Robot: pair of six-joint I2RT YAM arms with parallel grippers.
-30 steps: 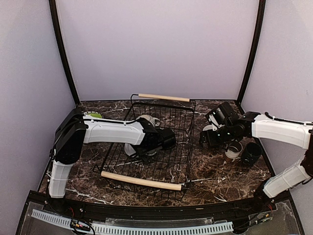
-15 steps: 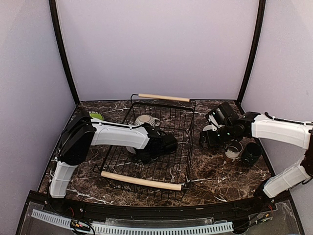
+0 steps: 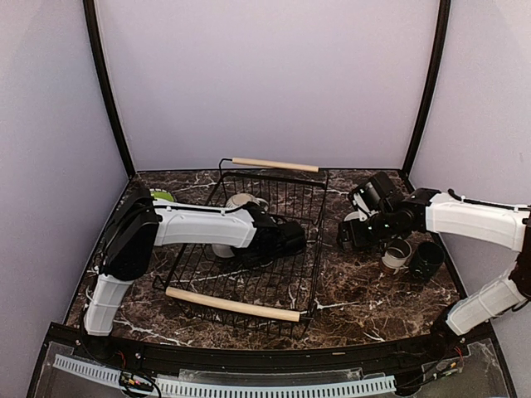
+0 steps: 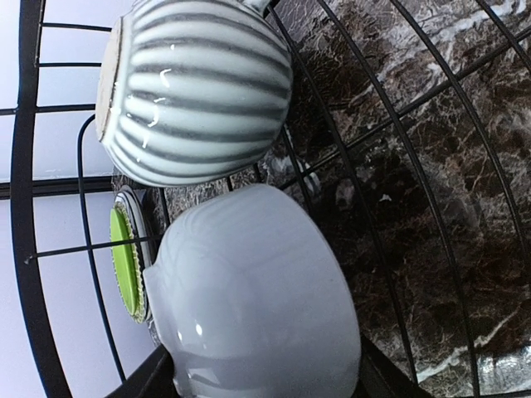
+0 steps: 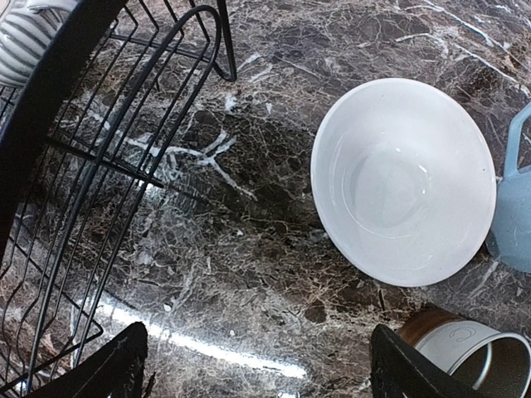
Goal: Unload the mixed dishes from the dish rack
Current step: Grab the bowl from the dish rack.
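The dish rack [image 3: 282,278], black wire with wooden handles, stands mid-table. Inside it a white bowl [image 4: 257,290] lies tipped on its side, and my left gripper [image 4: 265,377] is shut on it, one dark finger against each flank. A grey-striped mug [image 4: 195,91] lies just beyond the bowl. From above, my left gripper [image 3: 241,251] reaches into the rack from the left. My right gripper [image 5: 257,365] hangs open over bare marble, right of the rack, holding nothing. Unloaded dishes lie by it: a second white bowl [image 5: 406,178], a light-blue mug [image 5: 514,207] and a white-brown cup [image 5: 465,352].
A green plate [image 3: 162,196] lies on the table outside the rack's left wall. A dark-teal mug [image 3: 427,259] stands beside the cup [image 3: 397,253] at the right. The rack's near corner [image 5: 83,166] is close to my right gripper's left finger.
My left gripper has moved deeper into the rack and narrowed onto the white bowl. The rack has shifted slightly to the left. The right arm has stayed put.
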